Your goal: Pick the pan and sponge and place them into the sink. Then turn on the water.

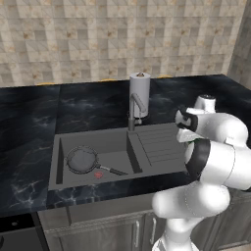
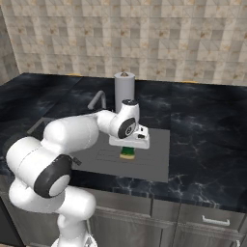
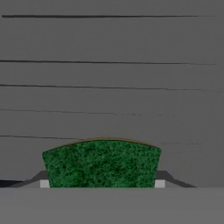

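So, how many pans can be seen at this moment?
1. The pan lies in the sink basin, on its left side, handle pointing right.

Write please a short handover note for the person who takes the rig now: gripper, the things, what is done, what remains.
Gripper: shut on the sponge, low over the ribbed drainboard.
Pan: lying in the sink basin, handle toward the drain spot.
Faucet: no water running.
Done: pan placed.
Left: carry the sponge to the basin, release it, turn on the water.
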Motion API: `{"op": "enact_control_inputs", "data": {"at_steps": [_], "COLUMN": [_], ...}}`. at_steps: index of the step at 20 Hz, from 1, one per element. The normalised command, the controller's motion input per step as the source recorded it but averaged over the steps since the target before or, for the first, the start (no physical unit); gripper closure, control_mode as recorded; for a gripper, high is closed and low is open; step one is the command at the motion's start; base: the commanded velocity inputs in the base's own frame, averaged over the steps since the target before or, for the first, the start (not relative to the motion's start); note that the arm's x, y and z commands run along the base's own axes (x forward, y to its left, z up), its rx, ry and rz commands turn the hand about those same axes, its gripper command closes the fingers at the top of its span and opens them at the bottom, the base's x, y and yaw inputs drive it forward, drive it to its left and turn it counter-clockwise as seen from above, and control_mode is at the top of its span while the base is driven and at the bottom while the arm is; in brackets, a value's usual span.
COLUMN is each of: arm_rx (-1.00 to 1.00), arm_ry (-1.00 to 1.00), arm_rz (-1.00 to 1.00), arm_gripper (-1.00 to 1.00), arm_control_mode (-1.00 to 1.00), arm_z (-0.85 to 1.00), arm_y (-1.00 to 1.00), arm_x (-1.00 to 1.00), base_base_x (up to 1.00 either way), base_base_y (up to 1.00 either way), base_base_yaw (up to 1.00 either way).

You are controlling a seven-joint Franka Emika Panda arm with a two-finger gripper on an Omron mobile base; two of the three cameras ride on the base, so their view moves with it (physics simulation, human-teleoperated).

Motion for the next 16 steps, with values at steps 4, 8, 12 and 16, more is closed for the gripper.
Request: {"op": "enact_control_inputs", "data": {"at_steps": [4, 8, 12, 16], "arm_rx": [0.0, 0.0, 0.0, 0.0], "arm_ry": [0.0, 0.0, 0.0, 0.0], "arm_rz": [0.0, 0.0, 0.0, 0.0], "arm_gripper": [1.0, 1.0, 1.0, 1.0], "arm_control_mode": [-1.0, -1.0, -1.0, -1.0], "arm_z": [0.1, 0.15, 0.18, 0.19], "arm_y": [0.47, 0.58, 0.65, 0.67], "arm_x": [-0.48, -0.4, -0.28, -0.16], "base_base_x": [0.0, 0.0, 0.0, 0.0], "base_base_y": [0.0, 0.0, 0.0, 0.0], "base_base_yaw": [0.0, 0.0, 0.0, 0.0]}}
